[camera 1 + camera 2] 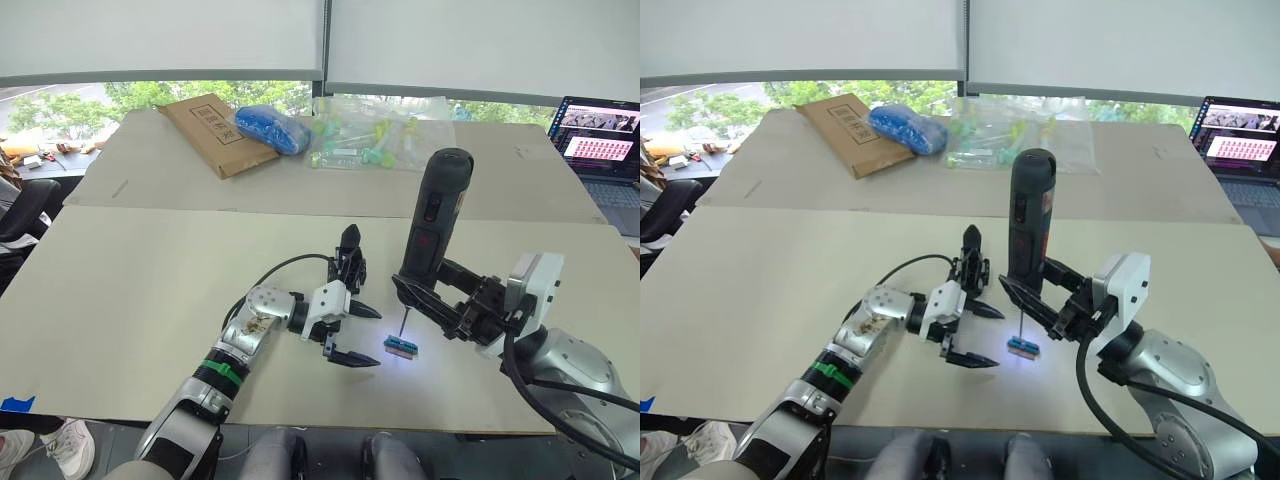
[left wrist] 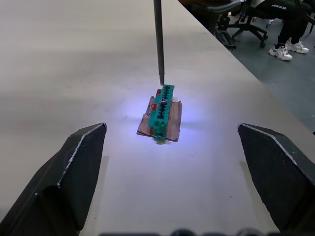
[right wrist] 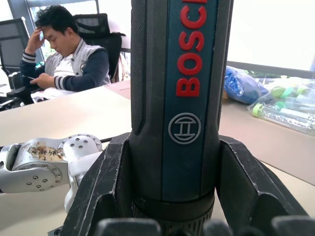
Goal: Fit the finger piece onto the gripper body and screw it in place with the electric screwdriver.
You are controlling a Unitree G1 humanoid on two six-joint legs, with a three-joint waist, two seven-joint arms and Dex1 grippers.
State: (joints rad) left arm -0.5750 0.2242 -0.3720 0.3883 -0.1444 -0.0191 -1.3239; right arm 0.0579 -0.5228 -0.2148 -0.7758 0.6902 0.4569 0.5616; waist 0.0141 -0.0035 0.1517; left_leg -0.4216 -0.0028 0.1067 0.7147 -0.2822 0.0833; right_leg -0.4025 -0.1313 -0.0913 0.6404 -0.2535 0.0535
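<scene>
Early stage. Right hand (image 1: 440, 300) clenched on long black cylindrical electric screwdriver (image 1: 435, 215), upright, bit over small green-and-brown block (image 1: 400, 346) on bench (image 1: 130, 300). Left hand (image 1: 352, 335) released, empty, near block. Black gripper body (image 1: 349, 262) behind; finger piece sits on it, no screwing yet.

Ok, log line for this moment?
right gripper: holding electric screwdriver upright | bit over green-and-brown block | left gripper: open, empty, beside block

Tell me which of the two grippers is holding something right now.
The right gripper: it is clamped around the upright electric screwdriver. The left gripper is open and empty beside the small green block.
</scene>
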